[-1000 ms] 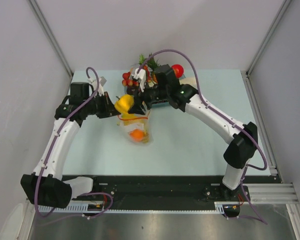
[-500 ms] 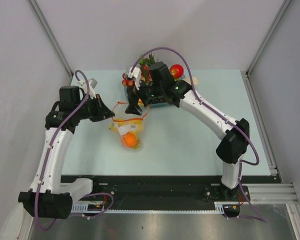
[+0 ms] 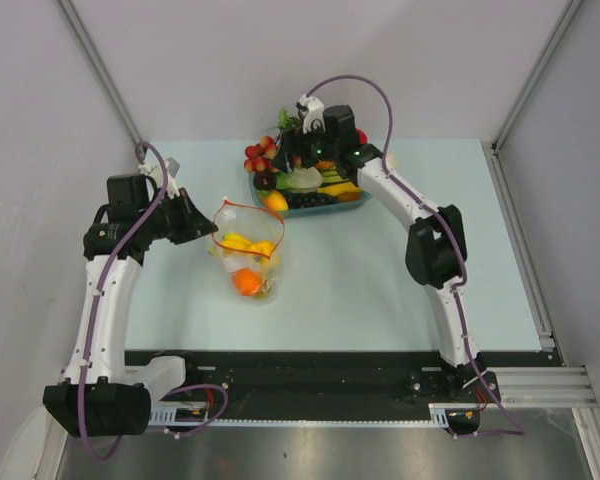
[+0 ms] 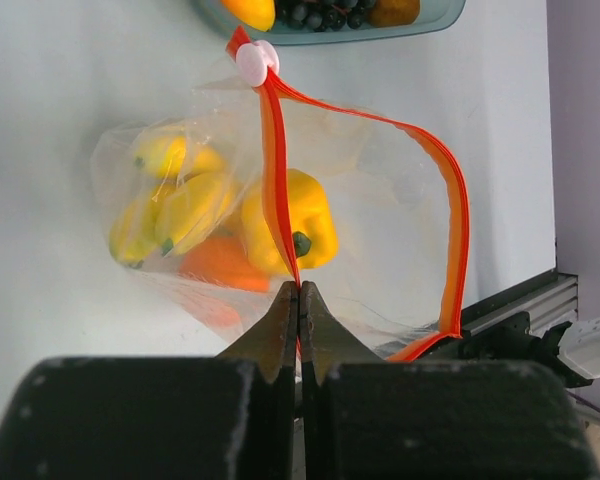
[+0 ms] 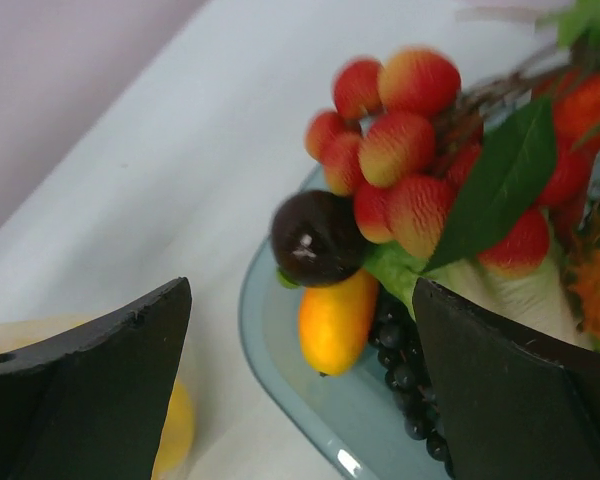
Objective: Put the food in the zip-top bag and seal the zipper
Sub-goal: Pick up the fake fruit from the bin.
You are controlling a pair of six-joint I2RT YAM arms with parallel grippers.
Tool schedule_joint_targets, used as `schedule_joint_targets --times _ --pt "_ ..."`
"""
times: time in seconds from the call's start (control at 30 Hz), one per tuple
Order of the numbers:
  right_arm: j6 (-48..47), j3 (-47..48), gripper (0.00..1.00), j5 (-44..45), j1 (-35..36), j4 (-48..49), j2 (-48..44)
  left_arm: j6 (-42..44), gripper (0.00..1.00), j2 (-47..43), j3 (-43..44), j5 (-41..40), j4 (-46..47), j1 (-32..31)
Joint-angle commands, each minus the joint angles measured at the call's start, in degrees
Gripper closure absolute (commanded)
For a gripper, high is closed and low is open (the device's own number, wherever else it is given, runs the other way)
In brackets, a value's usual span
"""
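On the pale matte worktop (image 3: pixel 400 290) between grey walls (image 3: pixel 40 120), the left hand (image 4: pixel 298 295) at nine o'clock pinches the red-orange zipper (image 4: pixel 273 170) of the crinkly clear zip-top bag (image 3: pixel 248 262), centre, holding glossy yellow and orange food (image 3: pixel 246 282), while the right hand (image 5: pixel 302 300) gapes over the twelve-o'clock fruit tray (image 5: pixel 280 390).

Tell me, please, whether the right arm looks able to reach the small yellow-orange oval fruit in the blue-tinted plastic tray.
Probably yes: the open right tool hovers just above the blue-tinted plastic tray, and the yellow-orange oval fruit lies uncovered near its rim, though a dark glossy round fruit crowds it.
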Motion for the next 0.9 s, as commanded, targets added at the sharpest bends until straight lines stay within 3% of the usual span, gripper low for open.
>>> schedule_joint_targets --times 0.0,0.33,0.87 --pt "3.85 3.73 0.04 7.57 2.58 2.37 3.57 1.59 1.00 -0.43 -0.10 -0.29 0.28 1.01" --pt "17.12 -1.80 0.01 19.00 5.92 2.46 4.71 0.71 1.00 -0.87 -1.51 -0.03 1.24 1.63" --pt "23.45 0.91 0.00 19.45 6.89 4.74 10.07 1.15 1.00 0.54 -1.51 0.77 1.68 2.24"
